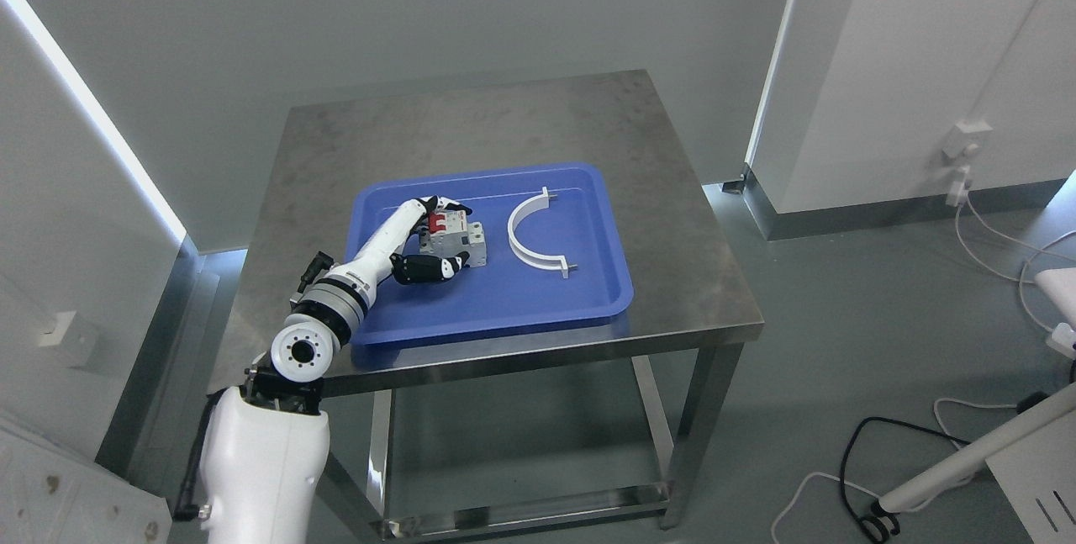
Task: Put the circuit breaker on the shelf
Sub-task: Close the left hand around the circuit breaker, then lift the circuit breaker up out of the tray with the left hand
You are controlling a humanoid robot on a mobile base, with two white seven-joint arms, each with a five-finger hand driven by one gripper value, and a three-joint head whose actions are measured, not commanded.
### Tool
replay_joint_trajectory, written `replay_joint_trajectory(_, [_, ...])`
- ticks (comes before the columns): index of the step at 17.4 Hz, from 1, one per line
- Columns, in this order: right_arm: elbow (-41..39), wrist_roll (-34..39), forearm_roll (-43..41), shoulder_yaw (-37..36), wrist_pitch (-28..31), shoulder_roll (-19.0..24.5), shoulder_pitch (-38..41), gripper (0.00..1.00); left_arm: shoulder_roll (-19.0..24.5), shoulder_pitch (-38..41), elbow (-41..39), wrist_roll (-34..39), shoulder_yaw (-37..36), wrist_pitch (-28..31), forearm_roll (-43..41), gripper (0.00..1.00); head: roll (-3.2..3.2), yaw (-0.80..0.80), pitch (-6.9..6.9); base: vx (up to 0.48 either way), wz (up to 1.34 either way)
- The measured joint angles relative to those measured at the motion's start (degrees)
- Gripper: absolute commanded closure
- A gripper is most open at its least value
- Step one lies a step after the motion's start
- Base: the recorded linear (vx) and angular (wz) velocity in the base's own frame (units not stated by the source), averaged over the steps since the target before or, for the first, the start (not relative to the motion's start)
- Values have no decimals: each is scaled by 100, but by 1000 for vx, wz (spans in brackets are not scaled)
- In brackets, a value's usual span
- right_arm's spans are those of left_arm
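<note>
A grey circuit breaker (pixel 458 240) with red switches lies in the left part of a blue tray (pixel 504 308) on a steel table. My left hand (pixel 441 240) reaches over the tray from the lower left. Its black fingers (pixel 430 268) curl around the breaker from both sides, touching it. The breaker rests on the tray floor. The right arm does not show. No shelf shows in the view.
A white half-ring clamp (pixel 531 235) lies in the tray to the right of the breaker. The steel table (pixel 471 124) has bare metal behind and to the right of the tray. Cables (pixel 883 477) lie on the floor at the lower right.
</note>
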Motion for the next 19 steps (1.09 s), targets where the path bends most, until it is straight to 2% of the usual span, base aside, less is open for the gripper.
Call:
replay_joint_trajectory(3, [0,0,0,0,0,0,0,0,-21,-48,100,111,112,-369,-18,83,0,0,0,0,0])
replay_joint_trajectory(7, [0,0,0,0,0,0,0,0,-41,-213,158,657,349,-993,197,83,0,0,0,0,0])
replay_joint_trajectory(12, [0,-2,0,0,0,0,0,0,-60,-261,67,1800,652,-2132,1328,83,0,0,0,5,1])
replay_joint_trajectory(14, [0,-2,0,0,1,0,0,0,-66,-139,-63,2027,729,-2484,1741,83,0,0,0,0,0])
replay_joint_trajectory(16, [0,-2,0,0,2,0,-1,0,-71,84,-246,2041,783,-2663,2061,83,0,0,0,-3,-23])
replay_joint_trajectory(19, [-1,-2,0,0,2,0,-3,0,-75,505,-547,1567,846,-3018,2396,83,0,0,0,3,29])
